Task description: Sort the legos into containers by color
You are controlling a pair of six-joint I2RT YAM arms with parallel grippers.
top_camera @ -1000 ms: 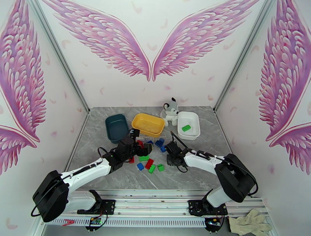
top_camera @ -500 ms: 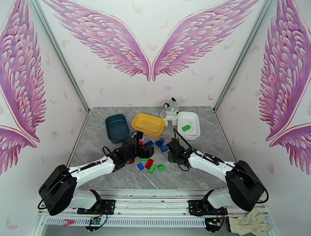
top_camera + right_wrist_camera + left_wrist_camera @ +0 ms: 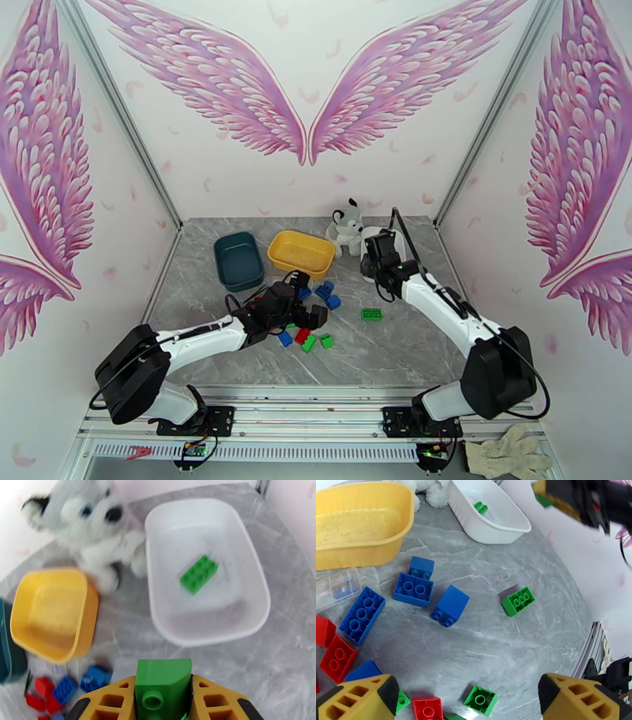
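**Green brick closing on the white tub**

Nearest in, the left gripper [image 3: 469, 689] hangs with its jaws spread wide and nothing between them, over the small studded plastic legos [image 3: 413, 588] scattered on the grey marbled table [image 3: 482, 645]. Count with me: five blue, three red that I can be sure of, and four green on the table, two of them mere slivers by the fingers. One of those, a lone eight-stud green brick [image 3: 518, 601], lies well apart to the right of the pile.

Further out, the right gripper [image 3: 164, 695] is clamped on a slope-topped green plastic brick [image 3: 163, 677]. The shallow white plastic tub [image 3: 265, 598] sits just ahead and below it, with one long green brick [image 3: 199, 574] already inside.

My call: carry on past the near rim, centre over the tub floor, come low, then let go, so the brick neither bounces out nor clips the wall. Keep off the grey-white plush husky [image 3: 94, 531] beside the tub.

Tubs, three: the white one, a yellow plastic tub [image 3: 89, 614] and a dark teal plastic tub [image 3: 216, 260], the last two with no brick that I can see.
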